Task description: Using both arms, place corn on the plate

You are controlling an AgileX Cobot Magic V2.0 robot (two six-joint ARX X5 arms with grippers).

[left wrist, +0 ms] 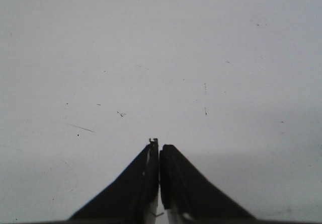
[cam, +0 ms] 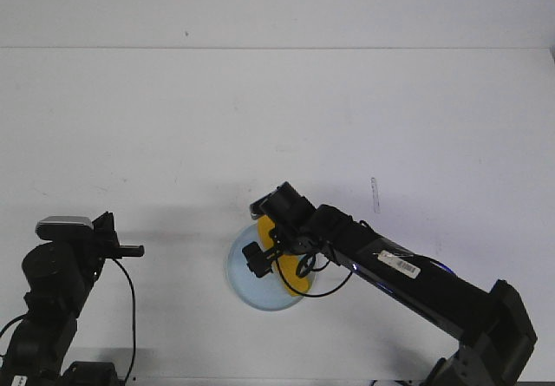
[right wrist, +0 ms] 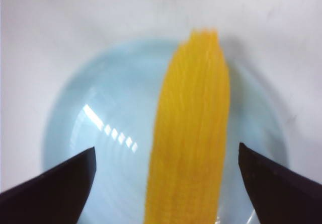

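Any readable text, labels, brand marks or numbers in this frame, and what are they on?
No text can be read in any view.
White sticker on the right arm: it carries dark marks like a barcode, too small and blurred to read.
Corn, plate and table: no lettering visible.
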